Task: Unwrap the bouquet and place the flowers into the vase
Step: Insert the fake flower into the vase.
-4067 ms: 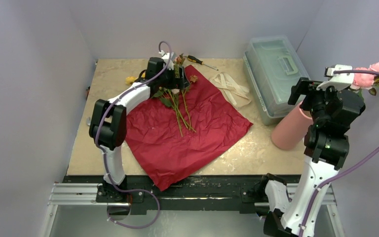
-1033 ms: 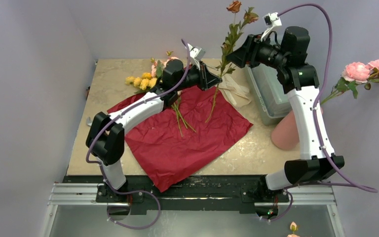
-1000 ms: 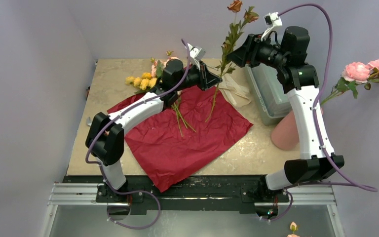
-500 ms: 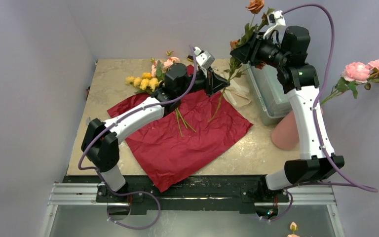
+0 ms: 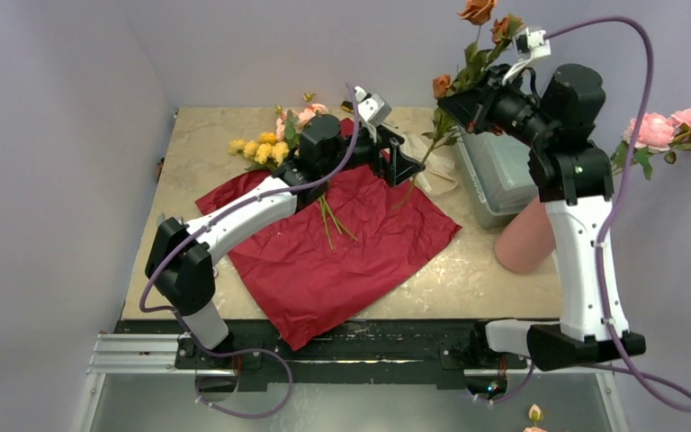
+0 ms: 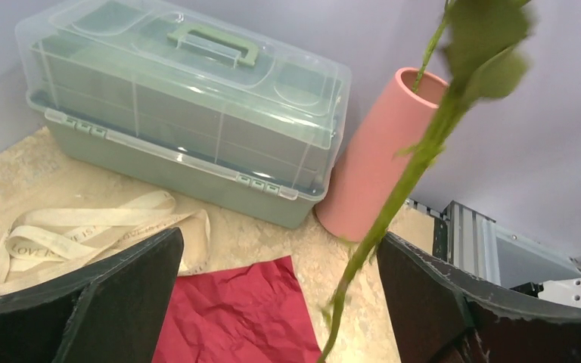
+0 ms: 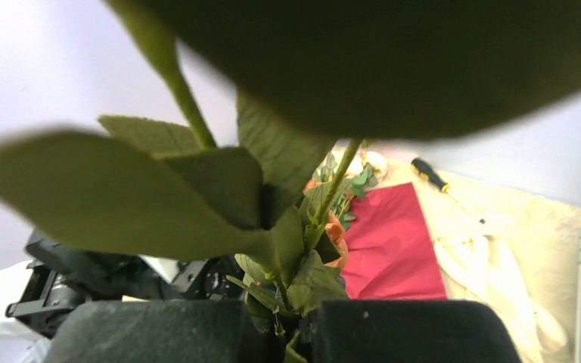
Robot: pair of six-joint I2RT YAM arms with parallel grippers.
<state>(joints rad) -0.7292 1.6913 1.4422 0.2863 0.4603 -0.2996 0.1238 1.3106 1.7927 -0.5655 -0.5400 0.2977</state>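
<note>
Right arm rears high over the beige desk (image 5: 200, 153), its tool (image 5: 457, 101) clamped on a long leafy green stem of orange fabric roses (image 5: 433, 144). Left arm stretches forward, its tool (image 5: 405, 167) spread wide with the lower stem between its fingers. The tall salmon-pink cylinder vase (image 5: 525, 243) stands at the right.

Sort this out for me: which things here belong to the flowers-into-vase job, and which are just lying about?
Job: orange flowers in the right gripper, yellow flowers, loose stems, vase holding pink flowers.
Lying about: red paper, cream ribbon, plastic box, screwdriver.

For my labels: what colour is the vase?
The vase is plain salmon pink; best in left wrist view.
</note>
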